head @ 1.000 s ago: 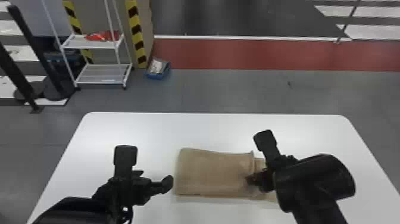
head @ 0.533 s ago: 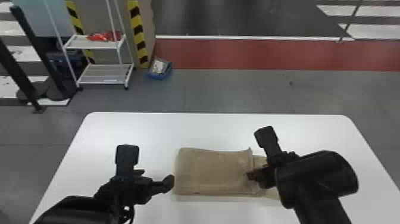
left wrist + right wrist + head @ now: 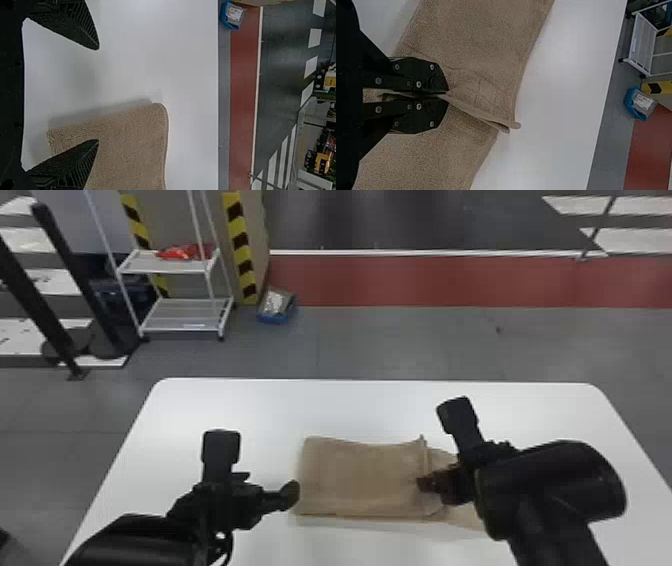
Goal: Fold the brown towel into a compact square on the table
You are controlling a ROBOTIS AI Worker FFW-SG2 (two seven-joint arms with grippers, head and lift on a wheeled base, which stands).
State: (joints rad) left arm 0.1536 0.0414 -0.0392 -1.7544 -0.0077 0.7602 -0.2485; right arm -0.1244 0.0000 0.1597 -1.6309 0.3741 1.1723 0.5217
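Right wrist view: right gripper clenched on a raised edge of the brown towel, which lies partly folded on the white table. Left gripper spread at the towel's left end, grasping nothing. Risk: pulling with that end unpinned could drag the towel; an uneven pinch could skew the fold.

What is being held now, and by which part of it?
The brown towel, pinched at its folded-over edge by the right gripper; the left gripper holds nothing.
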